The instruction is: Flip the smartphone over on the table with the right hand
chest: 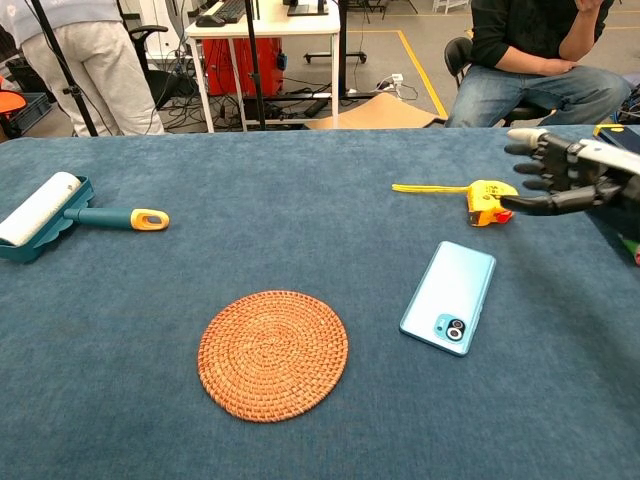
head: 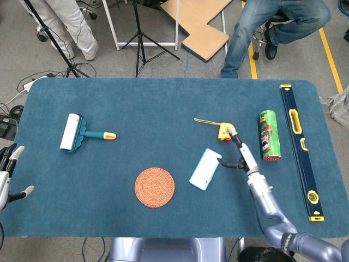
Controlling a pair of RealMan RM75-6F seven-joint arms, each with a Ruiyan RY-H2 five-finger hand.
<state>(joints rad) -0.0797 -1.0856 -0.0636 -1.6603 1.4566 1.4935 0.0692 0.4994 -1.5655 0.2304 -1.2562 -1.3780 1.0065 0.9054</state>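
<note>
A light blue smartphone (head: 204,169) (chest: 449,297) lies flat on the blue table (head: 163,109), back side up, with its camera lens toward the near edge in the chest view. My right hand (head: 238,152) (chest: 556,178) hovers to the right of the phone, raised off the cloth, fingers spread and holding nothing. It is apart from the phone. My left hand (head: 8,174) sits at the table's left edge in the head view, fingers apart, empty.
A round woven coaster (head: 154,187) (chest: 272,354) lies left of the phone. A yellow tape measure (head: 225,130) (chest: 488,200) sits just behind my right hand. A green can (head: 269,135) and a long spirit level (head: 300,147) lie right; a lint roller (head: 73,132) left.
</note>
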